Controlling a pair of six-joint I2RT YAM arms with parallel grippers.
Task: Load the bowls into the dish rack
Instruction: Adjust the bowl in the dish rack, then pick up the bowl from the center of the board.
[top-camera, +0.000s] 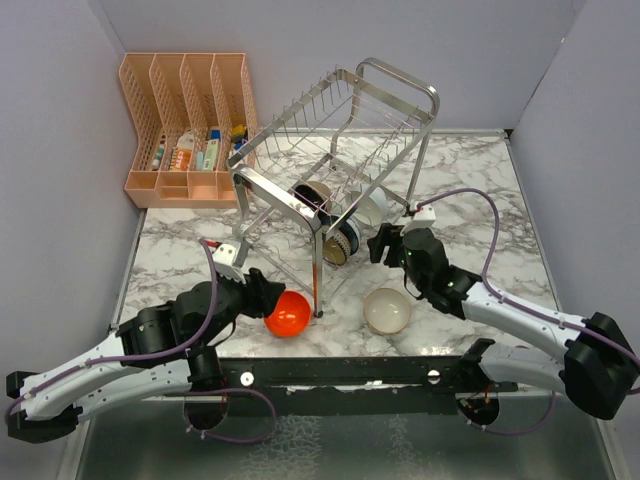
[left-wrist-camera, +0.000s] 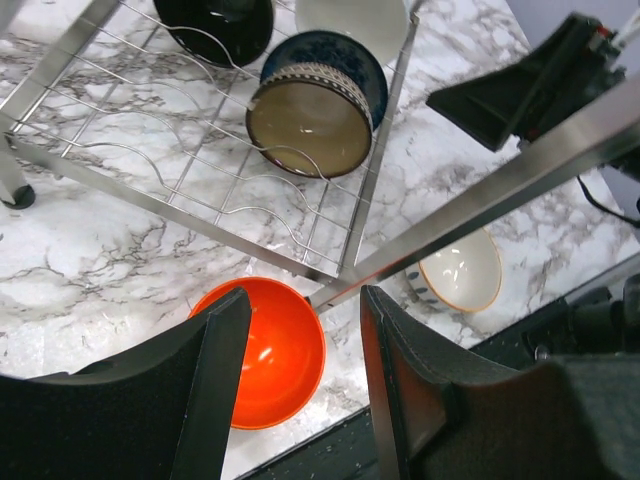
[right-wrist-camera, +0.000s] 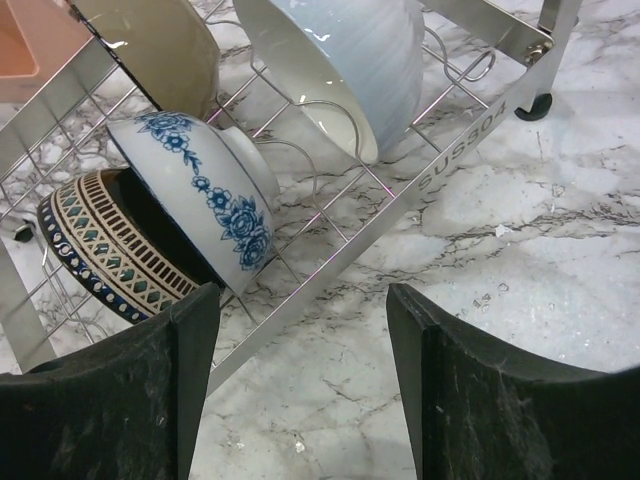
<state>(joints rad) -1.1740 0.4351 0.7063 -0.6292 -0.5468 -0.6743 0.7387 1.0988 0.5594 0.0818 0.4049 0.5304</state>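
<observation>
Four bowls (right-wrist-camera: 225, 195) fill the rack (right-wrist-camera: 470, 150), two more sit on the table (top-camera: 500, 200); left gripper (left-wrist-camera: 305, 305) and right gripper (right-wrist-camera: 300, 300) gape part-open, empty.

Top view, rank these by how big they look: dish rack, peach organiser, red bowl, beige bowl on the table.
1. dish rack, by far the largest.
2. peach organiser.
3. red bowl and beige bowl: they look about alike, so I won't rank one over the other.

Robot lab rig here: grey partition walls (top-camera: 50, 150) round marble-look counter (top-camera: 470, 180), w/ arms (top-camera: 110, 372) bolted to black rail (top-camera: 340, 376) up front.
</observation>
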